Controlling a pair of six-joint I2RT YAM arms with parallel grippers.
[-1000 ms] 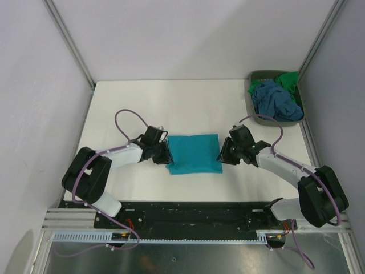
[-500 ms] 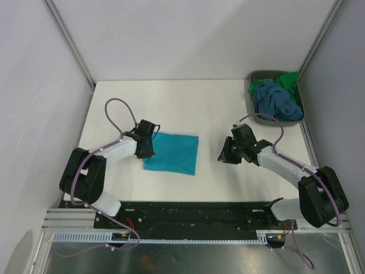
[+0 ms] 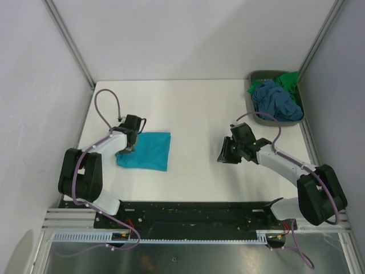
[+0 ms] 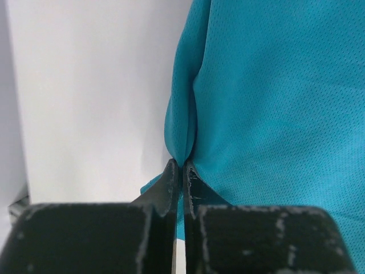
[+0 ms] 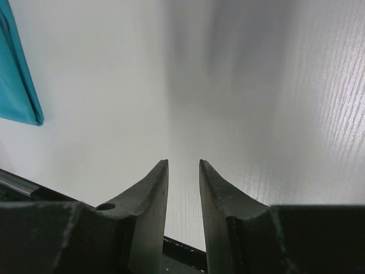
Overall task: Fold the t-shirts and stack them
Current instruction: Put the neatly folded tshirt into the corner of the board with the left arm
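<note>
White table (image 3: 194, 108) fills most of the overhead view. On its left half lies the teal t-shirt (image 3: 149, 151), folded into a flat rectangle and slightly askew. At the far right corner stands the grey-green bin (image 3: 267, 120), holding the slate-blue t-shirt (image 3: 276, 101) crumpled in front and the green t-shirt (image 3: 288, 80) behind it.

The left gripper (image 3: 126, 149) sits at the teal shirt's left edge. In the left wrist view its fingers (image 4: 171, 182) are pressed together on a pinched ridge of that cloth, and the rest of the shirt spreads away to the right of them.

The right gripper (image 3: 223, 155) hangs over bare table, well apart from the teal shirt. Its fingers (image 5: 151, 194) stand a narrow gap apart with nothing between them, and only a corner of teal shows at the left edge of the right wrist view.
</note>
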